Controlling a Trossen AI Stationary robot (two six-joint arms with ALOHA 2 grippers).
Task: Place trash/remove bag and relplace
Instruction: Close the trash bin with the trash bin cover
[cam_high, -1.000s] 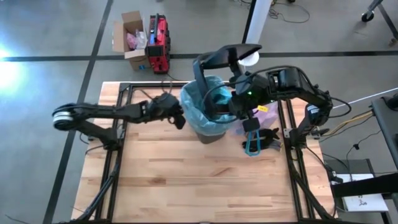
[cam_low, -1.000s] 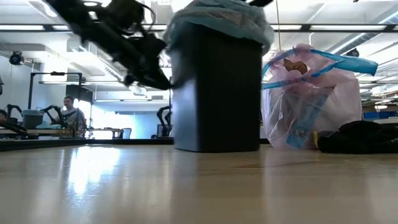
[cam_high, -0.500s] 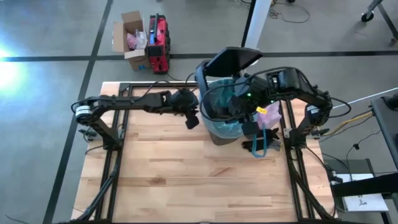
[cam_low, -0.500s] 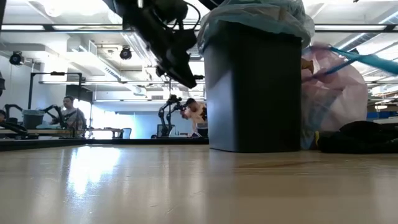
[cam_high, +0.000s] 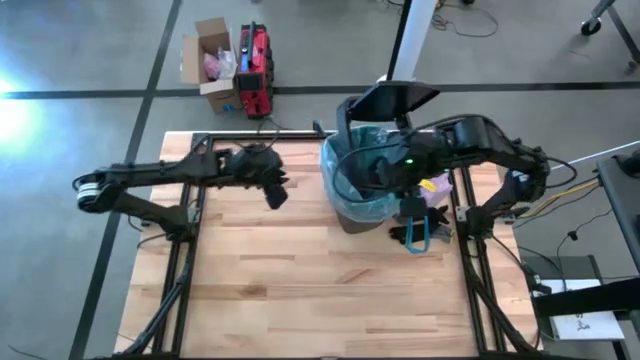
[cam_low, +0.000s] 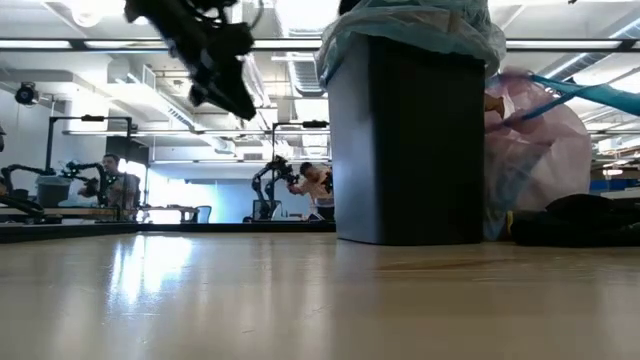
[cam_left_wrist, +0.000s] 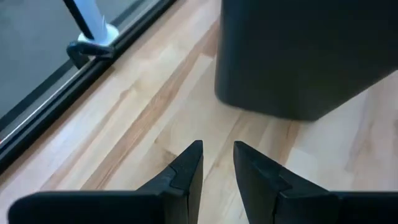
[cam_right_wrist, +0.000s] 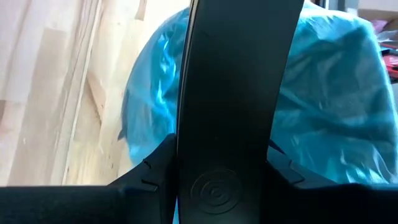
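Wooden table; left gripper narrowly parted, empty, bin ahead; right gripper clamps lid; pink bag limp, slippery, take drawstring loops

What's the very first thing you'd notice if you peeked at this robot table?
The big black bin near the table's far right side, lined with a shiny light-blue bag. The right gripper sits over its rim, jaws shut on the bin's flat black lid. Just past the bin's right side slumps a pale pink bag with blue drawstrings, while the left gripper hangs empty over the wood to the bin's left.
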